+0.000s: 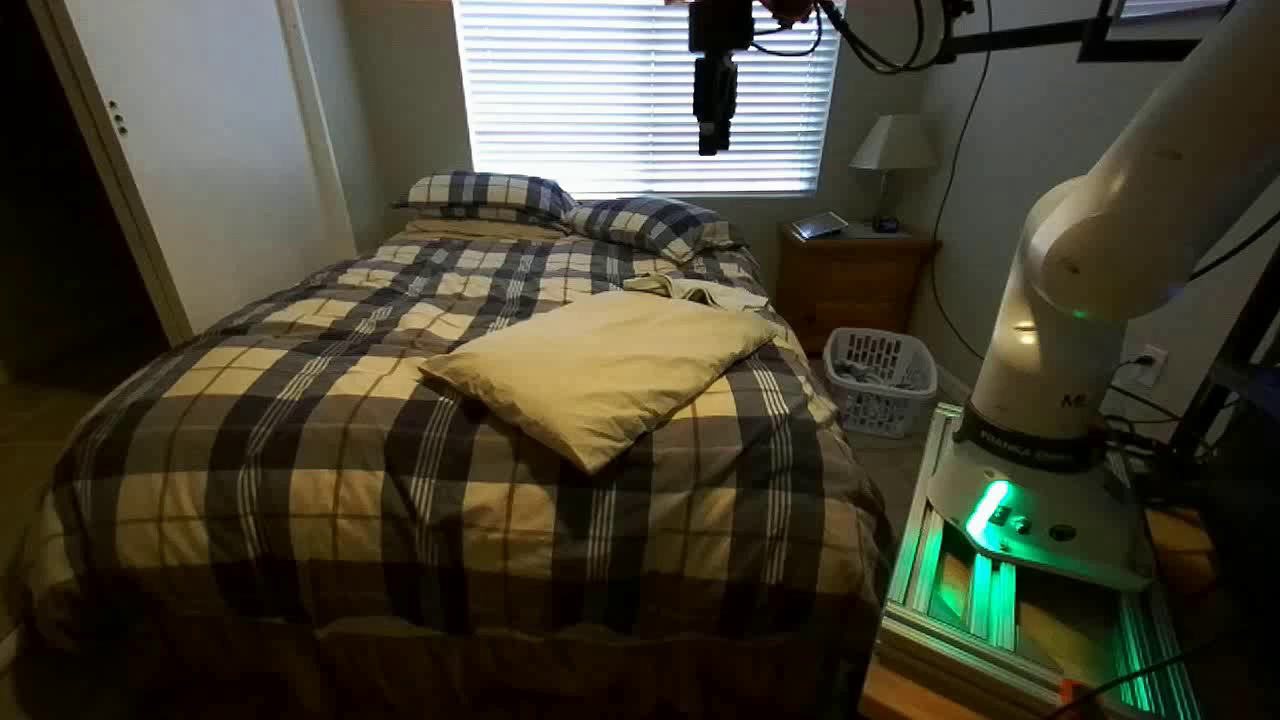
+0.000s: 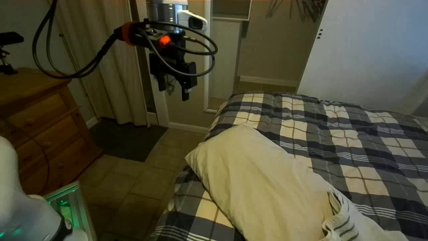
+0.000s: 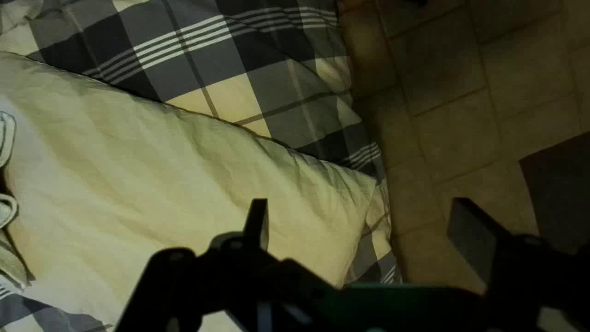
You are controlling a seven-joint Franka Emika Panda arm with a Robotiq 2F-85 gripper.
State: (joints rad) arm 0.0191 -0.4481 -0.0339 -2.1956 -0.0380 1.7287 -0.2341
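White with dark stripes, a cloth (image 3: 9,263) is bunching at the left of the wrist view, right against a cream pillow (image 3: 152,184); whether it is tucking under the pillow or resting on it is not showing clearly. The pillow is lying flat on the plaid bed cover (image 3: 184,69), slanting toward the cover's edge, with nothing pinning down its right-hand end. Judging by its rumpled surface and fine creases, it is promising to be light for its bulk, soft, floppy and hardly fragile; the dry-looking fabric is unlikely to be slipping much under a firm pinch, though the stuffing may be shifting and letting the free end droop. Further right, wrinkles are gathering toward a pointed corner (image 3: 360,186), and that is seeming the best place for taking hold: the edge is thinning there, while the thicker middle is probably offering too much bulk to close around. The pincer (image 3: 361,201) is hanging well above, as both exterior views are showing, spread wide and pinching nothing, one finger appearing over the pillow in the wrist view and the other over the tiled floor (image 3: 442,106). At the far right a dark mat (image 3: 562,193) is covering part of that floor
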